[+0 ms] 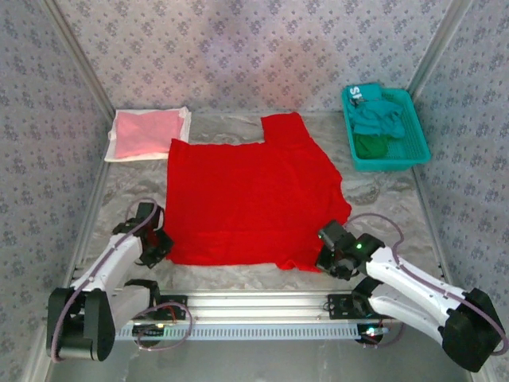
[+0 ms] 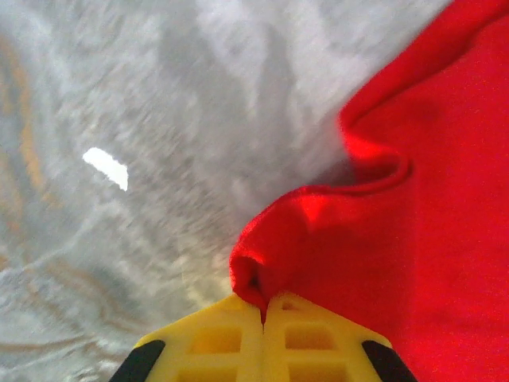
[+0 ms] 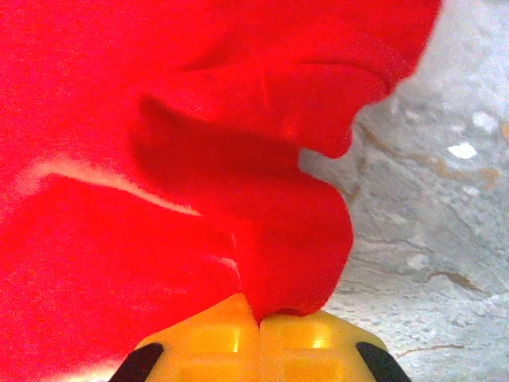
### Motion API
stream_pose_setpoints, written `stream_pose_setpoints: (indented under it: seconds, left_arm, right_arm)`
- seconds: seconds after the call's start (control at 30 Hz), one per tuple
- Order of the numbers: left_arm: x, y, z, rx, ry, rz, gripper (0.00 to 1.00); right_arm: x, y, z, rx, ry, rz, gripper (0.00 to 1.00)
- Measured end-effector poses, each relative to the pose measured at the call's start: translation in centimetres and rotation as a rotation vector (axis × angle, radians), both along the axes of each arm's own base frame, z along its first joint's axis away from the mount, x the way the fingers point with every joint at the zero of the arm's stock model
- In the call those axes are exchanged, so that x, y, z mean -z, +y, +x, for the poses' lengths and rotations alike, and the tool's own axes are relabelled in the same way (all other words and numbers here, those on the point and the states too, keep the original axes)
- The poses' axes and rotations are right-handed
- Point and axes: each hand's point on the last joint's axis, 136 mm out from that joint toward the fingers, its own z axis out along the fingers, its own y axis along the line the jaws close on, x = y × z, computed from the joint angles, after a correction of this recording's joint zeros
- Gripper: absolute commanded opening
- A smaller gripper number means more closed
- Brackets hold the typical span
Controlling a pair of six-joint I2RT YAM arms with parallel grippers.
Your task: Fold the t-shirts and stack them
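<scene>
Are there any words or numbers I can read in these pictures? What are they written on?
White marks on the teal t-shirt in the basket: maybe letters, too small and blurred to read.
On the red t-shirt and the pink t-shirt: no words or numbers to see.

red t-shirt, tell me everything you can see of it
The red t-shirt is bright, plain, soft-looking cloth, spread mostly flat and lightly wrinkled on the middle of the table, one short sleeve pointing to the far side. Its near left corner is pinched in the shut left gripper, its near right corner, bunched into folds, in the shut right gripper.
</scene>
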Motion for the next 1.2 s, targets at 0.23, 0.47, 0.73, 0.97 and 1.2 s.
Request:
stream_pose_setpoints:
  seconds: [0.23,0.47,0.73,0.97,1.2]
  left_arm:
    - [-2.7,-0.7,3.5,0.045,-0.101,-0.034,0.00]
    - [-3.8,-1.1,4.5,0.066,-0.138,-0.059,0.00]
    - [-3.8,-0.9,4.6,0.041,-0.134,-0.100,0.00]
    - [-4.3,-0.8,5.1,0.036,-0.147,-0.121,0.00]
    - [-5.5,-0.6,6.5,0.035,-0.170,-0.124,0.00]
  right_arm:
    - [-2.7,0.9,2.2,-0.026,-0.066,0.034,0.00]
    - [-4.0,0.7,3.3,-0.021,-0.099,0.039,0.00]
    - [-7.2,0.3,5.4,-0.007,-0.170,0.051,0.00]
    - [-8.2,-0.5,7.2,0.003,-0.194,0.034,0.00]
    - [-9.5,-0.6,8.9,0.008,-0.214,0.045,0.00]
